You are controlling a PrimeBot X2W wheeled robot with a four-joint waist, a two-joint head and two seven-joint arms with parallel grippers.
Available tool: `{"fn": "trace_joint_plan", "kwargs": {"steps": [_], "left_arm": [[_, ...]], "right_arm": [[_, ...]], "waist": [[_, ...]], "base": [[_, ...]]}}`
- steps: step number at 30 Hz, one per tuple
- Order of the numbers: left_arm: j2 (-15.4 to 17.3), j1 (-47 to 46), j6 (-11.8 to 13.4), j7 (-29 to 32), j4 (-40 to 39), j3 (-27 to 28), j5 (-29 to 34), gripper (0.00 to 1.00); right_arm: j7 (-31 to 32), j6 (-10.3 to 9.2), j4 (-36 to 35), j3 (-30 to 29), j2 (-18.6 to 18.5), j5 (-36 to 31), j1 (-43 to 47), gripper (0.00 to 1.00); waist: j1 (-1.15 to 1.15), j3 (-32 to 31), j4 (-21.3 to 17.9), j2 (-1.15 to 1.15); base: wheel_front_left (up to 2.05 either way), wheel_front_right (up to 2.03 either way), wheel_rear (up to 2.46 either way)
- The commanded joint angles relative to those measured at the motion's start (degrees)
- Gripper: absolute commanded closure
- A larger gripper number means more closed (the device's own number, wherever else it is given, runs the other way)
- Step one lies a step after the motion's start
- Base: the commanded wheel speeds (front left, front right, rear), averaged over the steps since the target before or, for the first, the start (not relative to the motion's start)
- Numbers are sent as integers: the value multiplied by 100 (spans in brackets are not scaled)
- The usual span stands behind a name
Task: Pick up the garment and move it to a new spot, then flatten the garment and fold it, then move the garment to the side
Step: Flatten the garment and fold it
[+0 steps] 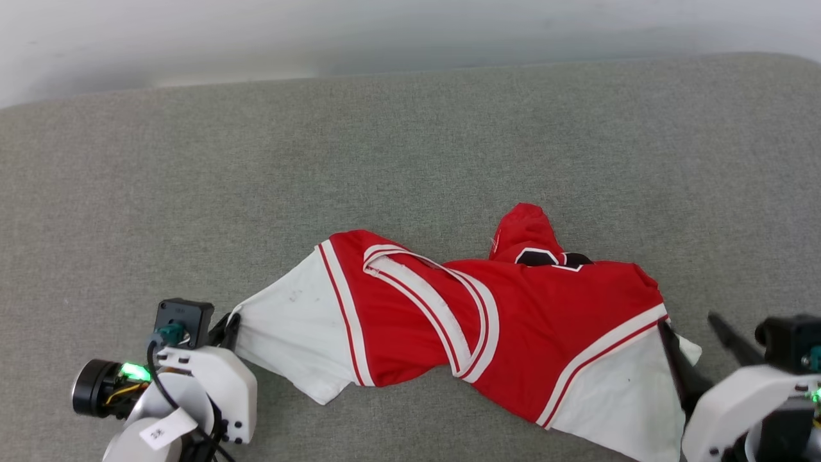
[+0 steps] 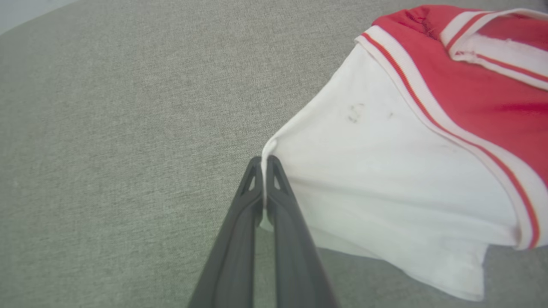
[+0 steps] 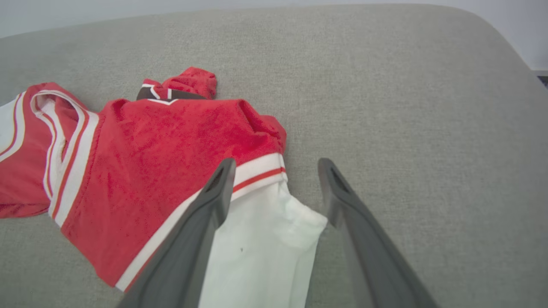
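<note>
The garment lay stretched across the grey padded surface between the two grippers, a white sleeve reaching out toward each. The left gripper was clamped on the edge of the sleeve on its side, a thin fold of white cloth pinched between the fingertips. Over on the other side, the right gripper stood spread wide and gripped nothing. One of its fingers lay over the other white sleeve and its striped trim, and the other was out over bare surface just beside the sleeve's edge. In the head view both arms came in low from the bottom corners, fingers angled in toward the shirt. The shirt itself was twisted and bunched. Its red body was rumpled, the red-and-white striped neckline slanted across the middle, and a red hump rose at the far side with a scrap of black-and-white lettering beneath it. A few small dark marks dotted the pinched sleeve.
</note>
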Motion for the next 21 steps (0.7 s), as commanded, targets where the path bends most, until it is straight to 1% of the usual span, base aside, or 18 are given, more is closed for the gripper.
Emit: {"fn": "trace_joint_plan", "kwargs": {"steps": [1, 4, 6, 8, 9, 11, 14, 21], "left_arm": [[41, 104, 55, -6, -100, 41, -26, 100], [101, 304, 124, 34, -343, 86, -57, 100], [91, 420, 154, 70, -523, 95, -105, 100], [104, 507, 187, 113, -688, 84, -124, 100], [96, 580, 227, 192, -925, 43, -120, 100], [99, 609, 238, 221, -1067, 18, -99, 100], [78, 583, 223, 234, -1219, -55, -74, 100], [65, 550, 175, 271, -1370, -191, -63, 100]], "right_arm": [[276, -2, -114, 11, -67, 128, 192, 0], [1352, -2, -373, 8, -229, 313, 688, 0], [2016, -2, -612, -99, -227, 406, 927, 0], [2506, -2, -805, -194, -171, 471, 1059, 0], [2960, -2, -911, -329, -153, 332, 1156, 0], [3082, -2, -835, -367, -91, 262, 1060, 0], [3119, -2, -473, -348, -79, 76, 948, 0], [2934, -2, 289, -158, 60, 76, 758, 0]], "waist": [[0, -23, 3, 0], [0, -37, 9, 0], [0, -38, 24, 0], [0, -27, 51, 0], [0, 12, 115, 0], [0, 43, 151, 0], [0, 100, 239, 0], [0, 171, 427, 0]], "base": [[0, 0, 0], [0, 0, 0], [0, 0, 0], [0, 0, 0], [0, 0, 0], [0, 0, 0], [0, 0, 0], [0, 0, 0]]}}
